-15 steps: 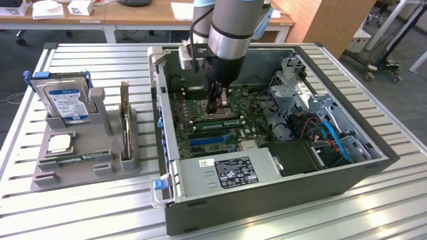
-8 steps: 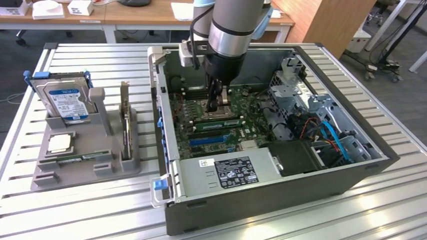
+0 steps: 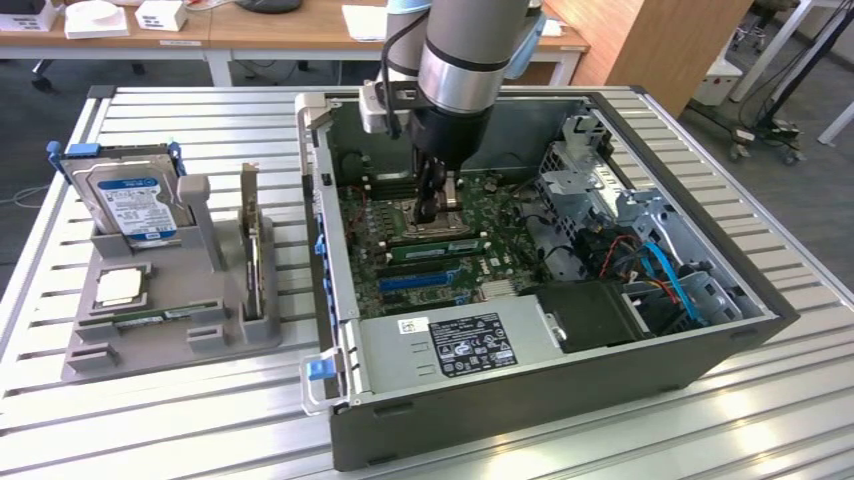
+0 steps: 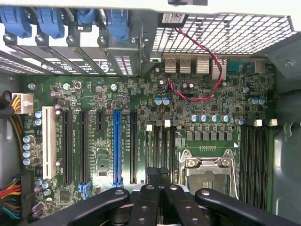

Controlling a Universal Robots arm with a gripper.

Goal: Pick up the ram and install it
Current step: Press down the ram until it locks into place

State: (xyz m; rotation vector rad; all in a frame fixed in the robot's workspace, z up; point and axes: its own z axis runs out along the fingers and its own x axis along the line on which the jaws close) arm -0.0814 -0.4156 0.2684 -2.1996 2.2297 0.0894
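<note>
1. The gripper (image 3: 434, 212) hangs low inside the open computer case (image 3: 694, 355), fingers (image 4: 151, 188) pressed together and pinching nothing, probably for pushing down rather than carrying
2. The ram (image 3: 434, 247) appears to stand on edge in a motherboard (image 4: 99, 155) slot just beside the fingertips
3. It looks long, thin and green, with dark chips

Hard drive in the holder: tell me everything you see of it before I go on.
The hard drive is a silvery metal box with a blue-and-white label facing the camera and a blue plastic carrier along its top edge and corners. It stands on edge, leaning slightly back, in a rear slot of the grey holder, which is all that touches it. It sits to the exterior view's left of the open computer case.
</note>
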